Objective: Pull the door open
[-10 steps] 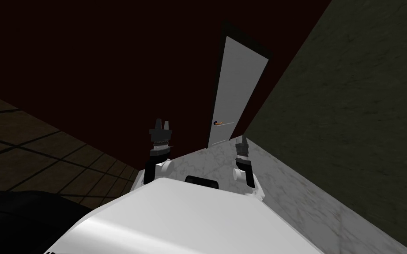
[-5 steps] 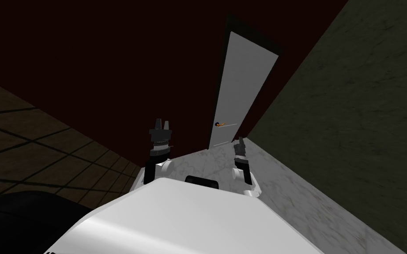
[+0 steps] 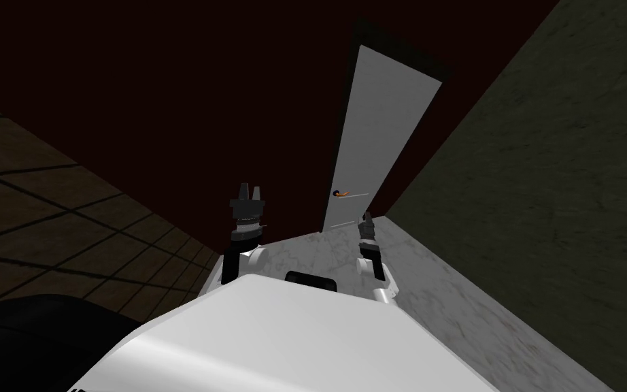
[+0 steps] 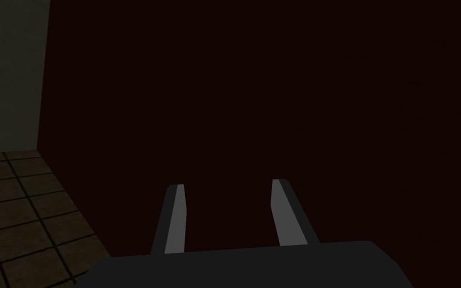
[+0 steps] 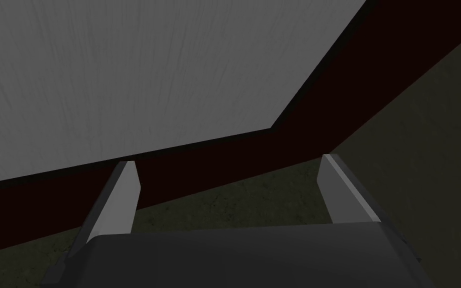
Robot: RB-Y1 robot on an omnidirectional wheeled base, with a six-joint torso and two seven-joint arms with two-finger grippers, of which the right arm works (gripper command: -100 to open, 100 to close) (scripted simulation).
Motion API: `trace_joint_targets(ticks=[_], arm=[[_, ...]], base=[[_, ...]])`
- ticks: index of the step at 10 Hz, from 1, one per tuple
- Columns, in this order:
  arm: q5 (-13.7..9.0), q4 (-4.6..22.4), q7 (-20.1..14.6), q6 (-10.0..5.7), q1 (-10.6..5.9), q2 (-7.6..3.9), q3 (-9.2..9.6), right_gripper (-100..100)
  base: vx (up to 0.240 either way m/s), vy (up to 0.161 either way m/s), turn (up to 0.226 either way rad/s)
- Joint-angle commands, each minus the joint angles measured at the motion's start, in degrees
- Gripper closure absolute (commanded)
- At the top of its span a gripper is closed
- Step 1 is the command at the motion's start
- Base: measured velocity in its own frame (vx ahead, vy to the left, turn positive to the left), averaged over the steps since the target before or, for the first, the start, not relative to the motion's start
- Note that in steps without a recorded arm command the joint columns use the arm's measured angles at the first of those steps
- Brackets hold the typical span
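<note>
Here's the grey door (image 3: 381,129), standing tall in the dark red wall (image 3: 169,102), shut flat in its dark frame as far as the head camera shows. The small orange handle (image 3: 341,194) sits close to the door's left edge, down in its lower part, with a thin pale bar running from it toward the door's middle. The right gripper (image 3: 368,217) is up over the marbled floor (image 3: 441,292), just in front of the door's bottom edge and nearer its right corner, and it's not on the handle: there's clear door face between them. From the right wrist, those two fingers (image 5: 119,200) stand wide apart with nothing between them, pointing at the door's right edge where it meets the dark frame, the orange handle off beyond the one finger near the door's far edge. An olive-grey wall (image 3: 543,204) runs alongside on the right. The left gripper (image 3: 249,191) is raised too, well apart from the door, facing the bare red wall, fingers (image 4: 175,220) parted and holding nothing, brown tiled wall (image 4: 14,210) off to its side.
</note>
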Motion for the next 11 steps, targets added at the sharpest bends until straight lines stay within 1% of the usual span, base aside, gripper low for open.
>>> trace_joint_targets(ticks=[1, 2, 3, 6, 9, 10, 11], arm=[[0.11, 2.86, -0.45, -0.51, -1.40, -0.40, -0.18, -100], [0.21, 4.70, -0.68, -0.69, -2.28, -0.57, -0.26, -100], [0.21, 5.16, -0.68, -0.69, -2.28, -0.57, -0.26, -100], [0.50, 10.79, -1.36, -1.24, -4.92, -1.10, -0.51, -100], [0.79, 16.15, -2.03, -1.79, -7.51, -1.60, -0.75, -100], [0.79, 16.48, -2.03, -1.79, -7.51, -1.60, -0.75, -100], [0.88, 18.33, -2.25, -1.96, -8.36, -1.76, -0.83, -100]], base=[[0.065, -0.064, 0.134], [0.070, -0.085, 0.161], [0.047, -0.062, 0.063], [0.053, -0.065, 0.123], [0.060, -0.096, 0.146], [0.044, -0.059, 0.042], [0.043, -0.047, 0.114]])
